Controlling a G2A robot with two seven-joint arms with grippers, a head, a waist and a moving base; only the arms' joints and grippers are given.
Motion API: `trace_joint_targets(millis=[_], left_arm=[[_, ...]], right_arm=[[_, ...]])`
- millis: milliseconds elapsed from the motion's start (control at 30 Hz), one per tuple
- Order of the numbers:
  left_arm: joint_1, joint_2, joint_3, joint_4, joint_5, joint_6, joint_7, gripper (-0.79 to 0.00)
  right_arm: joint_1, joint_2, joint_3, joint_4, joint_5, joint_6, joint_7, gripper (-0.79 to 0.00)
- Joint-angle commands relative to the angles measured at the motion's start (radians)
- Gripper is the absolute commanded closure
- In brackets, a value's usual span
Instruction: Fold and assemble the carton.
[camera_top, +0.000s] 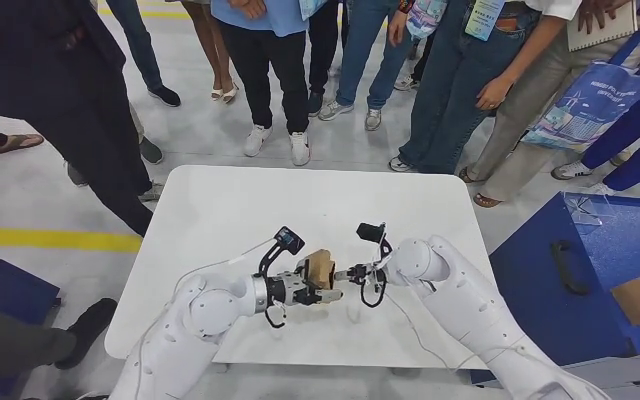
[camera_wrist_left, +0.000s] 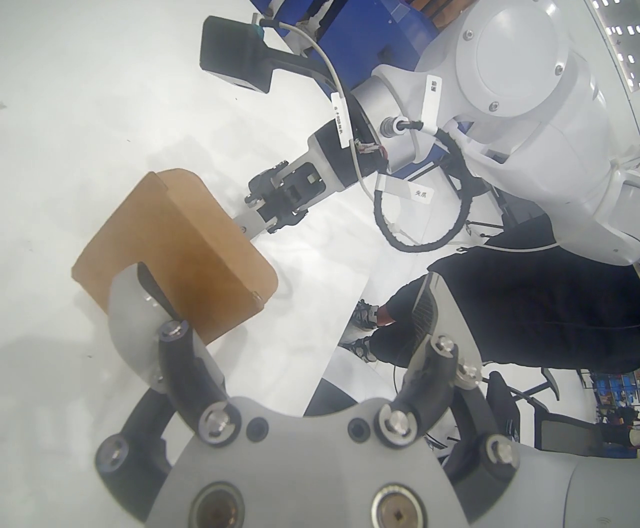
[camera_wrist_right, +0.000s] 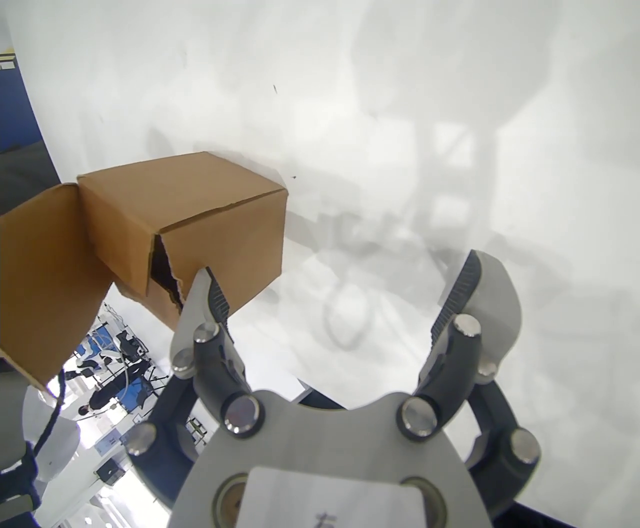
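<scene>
A small brown carton (camera_top: 319, 267) sits near the middle of the white table (camera_top: 240, 210), partly formed, with one flap standing out and a gap at one corner. My left gripper (camera_top: 316, 294) is at its near side. In the left wrist view the left gripper (camera_wrist_left: 280, 290) is open wide, one finger (camera_wrist_left: 131, 305) lying against the carton (camera_wrist_left: 175, 250). My right gripper (camera_top: 346, 272) is at the carton's other side. It is open (camera_wrist_right: 340, 270), and one fingertip (camera_wrist_right: 202, 287) touches the carton (camera_wrist_right: 200, 220) at the gap between its flaps.
Several people (camera_top: 275, 60) stand close around the table's far side. A blue cabinet (camera_top: 560, 270) is beside the table on the right. Bare table surface lies beyond the carton and to the left.
</scene>
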Motion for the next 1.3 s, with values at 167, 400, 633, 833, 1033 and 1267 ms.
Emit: trace_joint_targets(millis=[167,400,633,833,1033,1267], left_arm=[[-0.014,-0.005,0.022,0.023,0.004,0.014,0.013,-0.785],[-0.009,-0.002,0.019,0.013,0.005,0.017,0.015,-0.785],[-0.016,-0.003,0.028,0.01,0.005,0.024,0.018,-0.785],[-0.023,-0.004,0.032,0.016,0.002,0.028,0.018,-0.785],[-0.034,-0.006,0.041,0.032,-0.008,0.03,0.014,-0.785],[-0.048,-0.01,0.056,0.058,-0.013,0.032,0.007,-0.785]], right_arm=[[0.003,0.009,0.072,0.012,0.048,-0.024,-0.028,-0.785],[-0.058,0.036,0.184,-0.064,0.118,-0.136,-0.048,-0.785],[-0.12,0.048,0.188,-0.144,0.083,-0.202,-0.03,-0.785],[-0.129,0.047,0.171,-0.159,0.045,-0.187,-0.041,-0.785],[-0.119,0.038,0.148,-0.15,0.044,-0.179,-0.053,-0.785],[-0.104,0.027,0.118,-0.125,0.026,-0.161,-0.068,-0.785]])
